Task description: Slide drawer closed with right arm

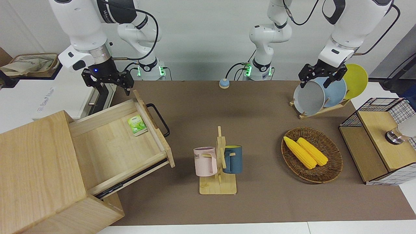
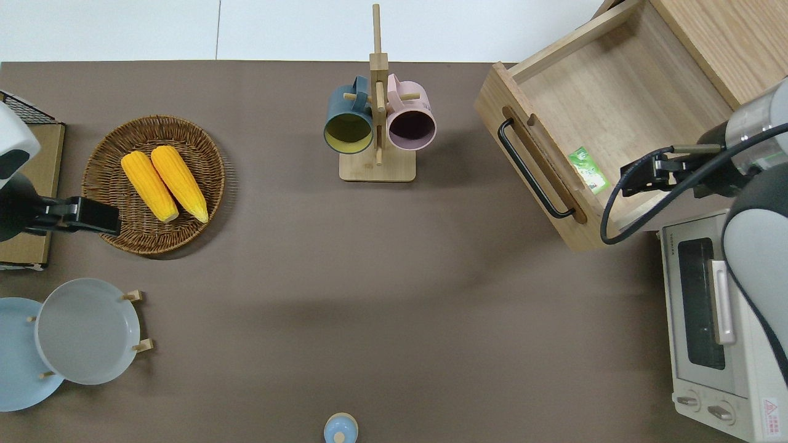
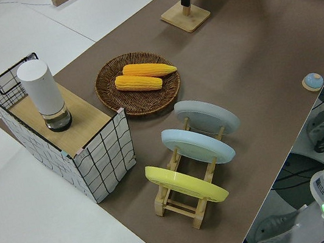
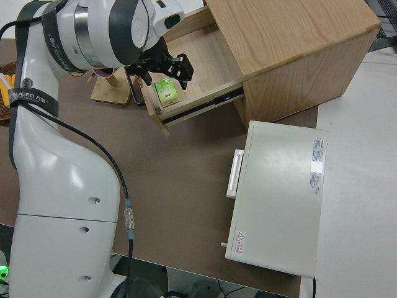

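Overhead view: the right gripper (image 2: 640, 175) hangs over the open drawer (image 2: 622, 104), above the inner corner nearest the robots, and its black fingers stand apart with nothing between them. Just beside it, toward the drawer front, a small green packet (image 2: 589, 170) lies on the drawer floor against the front panel. Past the packet, on the outer face of that panel, runs the black bar handle (image 2: 532, 169), which the gripper does not touch. The drawer is pulled well out of the pale wooden cabinet (image 1: 39, 175), which sits at the right arm's end of the table, farther from the robots than the gripper. Nearer to the robots than the drawer stands the white oven (image 2: 714, 320) with its silver handle.

Toward the middle of the table a wooden mug stand (image 2: 377, 117) carries 2 mugs, a dark blue mug (image 2: 348, 120) and a pink mug (image 2: 411, 120). Toward the left arm's end lies a wicker basket (image 2: 108, 184) with 2 corn cobs (image 2: 163, 184), and nearer to the robots a plate rack (image 1: 320, 109) holds 3 plates. A wood-and-wire-mesh box (image 1: 377, 143) sits at that end with a white cylinder (image 3: 43, 94) on top. The left arm is parked; the fingers of the left gripper (image 1: 321, 76) are apart.
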Available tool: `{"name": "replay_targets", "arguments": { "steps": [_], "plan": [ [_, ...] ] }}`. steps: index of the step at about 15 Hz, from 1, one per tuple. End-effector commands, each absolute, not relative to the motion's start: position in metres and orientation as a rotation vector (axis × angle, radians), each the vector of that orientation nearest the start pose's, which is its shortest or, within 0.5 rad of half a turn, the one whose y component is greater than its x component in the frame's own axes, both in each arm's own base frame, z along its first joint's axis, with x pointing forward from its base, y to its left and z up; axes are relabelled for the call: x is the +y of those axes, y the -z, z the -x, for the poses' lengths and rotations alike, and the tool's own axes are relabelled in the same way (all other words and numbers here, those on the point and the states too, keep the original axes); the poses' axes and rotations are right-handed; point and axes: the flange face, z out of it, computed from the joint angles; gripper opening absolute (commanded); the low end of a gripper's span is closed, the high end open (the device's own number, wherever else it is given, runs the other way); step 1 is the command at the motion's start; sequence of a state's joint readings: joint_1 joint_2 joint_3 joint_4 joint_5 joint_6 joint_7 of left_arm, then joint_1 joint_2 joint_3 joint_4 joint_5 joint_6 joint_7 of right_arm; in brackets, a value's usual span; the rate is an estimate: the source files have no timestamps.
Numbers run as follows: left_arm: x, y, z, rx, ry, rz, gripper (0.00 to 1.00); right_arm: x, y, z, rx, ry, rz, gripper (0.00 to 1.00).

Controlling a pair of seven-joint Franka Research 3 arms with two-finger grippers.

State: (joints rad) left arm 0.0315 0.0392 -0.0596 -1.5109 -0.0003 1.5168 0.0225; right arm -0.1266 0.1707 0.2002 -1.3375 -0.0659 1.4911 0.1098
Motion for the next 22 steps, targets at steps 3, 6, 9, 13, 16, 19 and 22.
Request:
{"name": "replay_targets", "arguments": {
  "steps": [3,6,9,13,16,19,22],
  "plan": [
    [-0.014,-0.629,-0.563,0.097,-0.062,3.126,0.99,0.029,-0.632,-0.592,0.003,-0.022,3.191,0.983],
    [-0.014,-0.630,-0.563,0.097,-0.060,3.126,0.99,0.030,-0.632,-0.592,-0.002,-0.022,3.191,0.983],
    [-0.014,-0.630,-0.563,0.097,-0.060,3.126,0.99,0.031,-0.633,-0.591,-0.002,-0.023,3.190,0.983],
    [-0.014,-0.630,-0.563,0.097,-0.060,3.126,0.99,0.038,-0.638,-0.589,-0.017,-0.019,3.192,0.981],
    [-0.014,-0.630,-0.563,0.097,-0.060,3.126,0.99,0.057,-0.640,-0.585,-0.050,-0.029,3.194,0.977],
    [-0.014,-0.630,-0.563,0.097,-0.060,3.126,0.99,0.087,-0.651,-0.578,-0.022,0.010,3.193,0.975],
    [-0.014,-0.630,-0.563,0.097,-0.060,3.126,0.99,0.137,-0.661,-0.568,0.073,0.060,3.185,0.973]
  ]
}}
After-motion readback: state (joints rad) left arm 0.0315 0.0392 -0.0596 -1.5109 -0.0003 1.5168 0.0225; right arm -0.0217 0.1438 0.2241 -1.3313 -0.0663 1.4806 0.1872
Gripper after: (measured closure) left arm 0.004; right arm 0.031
